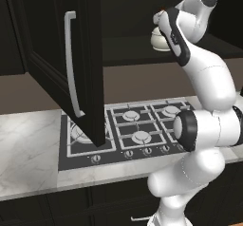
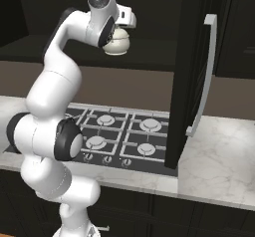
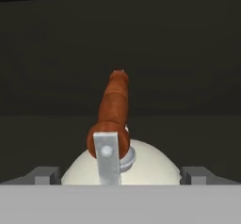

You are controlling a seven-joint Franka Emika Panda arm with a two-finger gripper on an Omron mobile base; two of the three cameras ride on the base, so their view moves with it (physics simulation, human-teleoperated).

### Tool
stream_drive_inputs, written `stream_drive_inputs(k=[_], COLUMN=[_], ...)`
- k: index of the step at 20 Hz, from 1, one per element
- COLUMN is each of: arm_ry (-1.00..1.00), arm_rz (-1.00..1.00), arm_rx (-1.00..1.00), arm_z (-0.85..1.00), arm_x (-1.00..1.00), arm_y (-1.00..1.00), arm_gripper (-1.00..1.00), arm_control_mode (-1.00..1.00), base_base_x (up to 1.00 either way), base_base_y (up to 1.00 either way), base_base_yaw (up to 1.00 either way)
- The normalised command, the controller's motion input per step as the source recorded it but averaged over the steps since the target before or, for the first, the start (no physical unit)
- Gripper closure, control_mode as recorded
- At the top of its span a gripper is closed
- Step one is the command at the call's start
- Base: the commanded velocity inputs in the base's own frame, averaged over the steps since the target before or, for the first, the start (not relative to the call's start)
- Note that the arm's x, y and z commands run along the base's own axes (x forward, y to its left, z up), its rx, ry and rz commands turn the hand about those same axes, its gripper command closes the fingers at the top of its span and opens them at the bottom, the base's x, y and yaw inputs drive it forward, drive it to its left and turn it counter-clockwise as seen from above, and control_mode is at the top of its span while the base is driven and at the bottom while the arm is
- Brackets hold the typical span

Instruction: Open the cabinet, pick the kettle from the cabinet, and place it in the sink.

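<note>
Kettle [image 2: 117, 44] half hidden behind arm [image 2: 55, 89].

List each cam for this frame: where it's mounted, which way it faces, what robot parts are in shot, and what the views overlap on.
Left base view: on the base, behind-left of the arm, facing forward and down at the gas hob, open cabinet door; arm rises lower right.
Right base view: behind-right, same hob, other door; arm rises lower left.
Hand view: on the hand, looking along the open gripper at the kettle and its wooden handle; fingertips at the bottom.
Shared: all three show the kettle in the cabinet.
</note>
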Motion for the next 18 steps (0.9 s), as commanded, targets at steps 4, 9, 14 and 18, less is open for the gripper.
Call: stream_drive_inputs(k=[4,9,14,18], arm_ry=[-0.03,-0.01,-0.01,-0.02], arm_rz=[0.0,0.0,0.0,0.0], arm_rx=[0.0,0.0,0.0,0.0], arm_z=[-0.05,-0.1,-0.11,-0.1], arm_x=[0.02,0.0,0.0,0.0], arm_y=[0.0,0.0,0.0,0.0], arm_gripper=[-1.0,1.0,1.0,1.0], arm_control_mode=[-1.0,-1.0,-1.0,-1.0], base_base_x=[0.0,0.0,0.0,0.0], base_base_y=[0.0,0.0,0.0,0.0], base_base_yaw=[0.0,0.0,0.0,0.0])
